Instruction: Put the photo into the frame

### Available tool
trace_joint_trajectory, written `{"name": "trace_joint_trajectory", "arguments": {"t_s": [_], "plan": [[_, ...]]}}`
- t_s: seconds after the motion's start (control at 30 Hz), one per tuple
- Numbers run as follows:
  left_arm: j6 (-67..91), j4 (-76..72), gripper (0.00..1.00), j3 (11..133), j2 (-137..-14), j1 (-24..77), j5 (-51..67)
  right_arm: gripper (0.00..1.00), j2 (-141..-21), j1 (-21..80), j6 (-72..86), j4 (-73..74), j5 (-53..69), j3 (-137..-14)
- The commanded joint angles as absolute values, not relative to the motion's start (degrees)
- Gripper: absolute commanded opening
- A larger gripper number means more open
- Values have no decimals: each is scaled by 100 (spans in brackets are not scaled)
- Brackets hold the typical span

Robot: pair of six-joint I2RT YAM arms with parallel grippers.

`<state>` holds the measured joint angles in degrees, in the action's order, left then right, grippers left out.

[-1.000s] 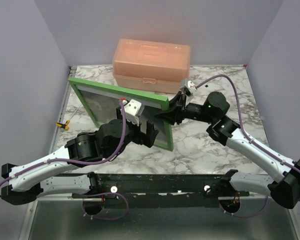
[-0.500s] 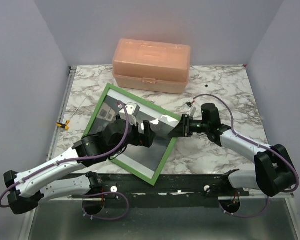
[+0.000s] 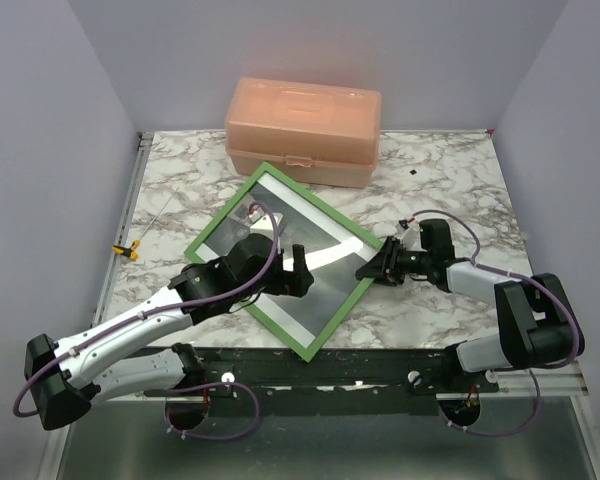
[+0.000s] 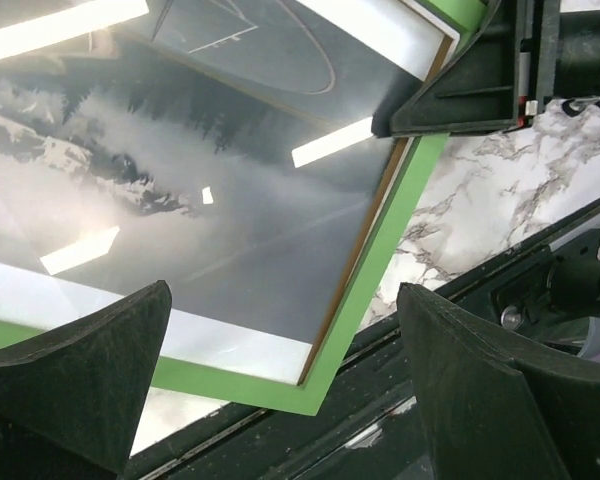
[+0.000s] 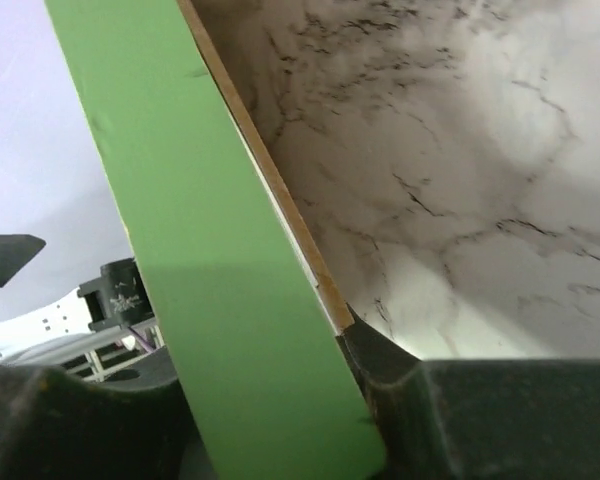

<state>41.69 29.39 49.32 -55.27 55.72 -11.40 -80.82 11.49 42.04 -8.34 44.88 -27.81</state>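
Clamps the frame [image 3: 227, 210] with the right gripper [image 3: 370, 270], jaws closed on the green moulding of the right-hand side, just below the right corner. From the right wrist, shows that green strip running between the two dark fingers [image 5: 430, 410], with a thin pale-brown inner lip beside it and marble beyond. Cannot tell whether that side rests on the marble table [image 3: 450, 190] or is raised a little off it.

Has the photo [image 4: 210, 200] inside the frame's opening: grey cloud under bright glare streaks, white borders running along the green sides.

Holds the left gripper [image 4: 282, 295] above the middle of the photo, fingers spread wide apart with nothing between them.

Lies turned corner-on like a diamond, green face up. Reaches with the far corner right up to the front wall of the peach plastic box [image 3: 303, 120]; touching or just apart, cannot tell. Juts with the near corner past the table's near edge, over the black rail [image 3: 380, 372] in front of the arm bases. Leaves a band of marble between the left corner and the table's left edge, where a small yellow clip [image 3: 128, 250] sits. Leaves the widest stretch of marble to the right, beyond the right gripper and out toward the right wall, and more at the far right beside the box.
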Motion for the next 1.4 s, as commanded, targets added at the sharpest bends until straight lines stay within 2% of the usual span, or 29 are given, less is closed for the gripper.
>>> {"name": "trace_joint_trajectory", "arguments": {"t_s": [0.0,0.03,0.1,0.33,0.4,0.43,0.47,0.7,1.03,1.27,1.37], "plan": [[4357,3038,98,4703,-5550,5417,-814,41,-8313,1010,3301,-559,2349,-2908],[4380,3034,98,4650,-5534,5378,-833,52,-8362,1010,3263,-499,2326,-2935],[4424,3084,99,4561,-5478,5286,-831,62,-8388,1009,3243,-426,2185,-2957],[4629,3326,99,4202,-5238,4862,-783,80,-8182,1001,3091,-62,1455,-3035],[4755,3434,99,4058,-5189,4702,-748,88,-8109,1002,3002,114,1248,-3138],[4818,3460,98,3944,-5164,4590,-690,97,-8073,1002,2964,232,1104,-3214],[4867,3463,99,3846,-5138,4497,-621,100,-8048,1002,2918,293,1007,-3277],[5339,3137,99,2918,-4837,3660,-11,100,-8169,1001,2533,586,716,-3932],[5570,1710,96,1962,-4838,2179,1213,100,-9440,1004,2359,785,1751,-5255],[5413,1233,81,2070,-5880,1942,1379,99,-10100,1245,2386,925,2058,-5392],[5331,1120,78,2169,-6302,1942,1400,95,-10030,1366,2529,833,2110,-5111]]}}
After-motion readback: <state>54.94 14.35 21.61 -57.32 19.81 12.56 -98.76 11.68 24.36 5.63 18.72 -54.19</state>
